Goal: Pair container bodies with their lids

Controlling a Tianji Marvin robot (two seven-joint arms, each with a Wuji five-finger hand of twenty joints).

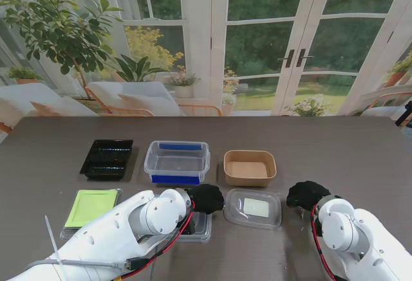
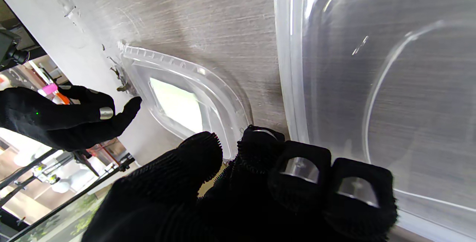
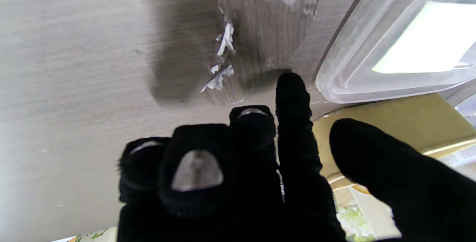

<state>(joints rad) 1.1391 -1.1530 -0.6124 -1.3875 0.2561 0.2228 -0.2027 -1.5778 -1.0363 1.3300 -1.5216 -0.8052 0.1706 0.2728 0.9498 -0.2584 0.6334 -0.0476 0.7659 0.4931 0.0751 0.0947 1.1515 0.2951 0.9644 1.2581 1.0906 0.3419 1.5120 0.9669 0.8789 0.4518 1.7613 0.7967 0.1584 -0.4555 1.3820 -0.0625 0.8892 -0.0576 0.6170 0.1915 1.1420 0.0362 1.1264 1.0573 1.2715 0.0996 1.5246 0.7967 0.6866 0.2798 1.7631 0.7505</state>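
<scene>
Where no writing reads, clear lid point(image 1: 253, 208), pale label

Far row, left to right: a black tray point(image 1: 107, 158), a clear tub with blue ends point(image 1: 177, 161), an open brown paper box point(image 1: 249, 167). Nearer me — a green-topped lid point(image 1: 91, 207), a clear lid point(image 1: 201, 227) partly hidden, and a clear label-windowed lid point(image 1: 253, 208), flat.

Our left arm point(image 1: 116, 233) reaches in from the near left, its black-gloved left hand point(image 1: 206, 198) palm down over the table's middle, fingers point(image 2: 301, 171) curled, thumb point(image 2: 186, 164) apart, holding nothing. Our right arm point(image 1: 367, 239) rises from the near right; the right hand point(image 1: 308, 195) hangs palm down, index finger point(image 3: 293, 115) stretched out, the other fingers bent, thumb point(image 3: 375, 160) spread, empty.
</scene>
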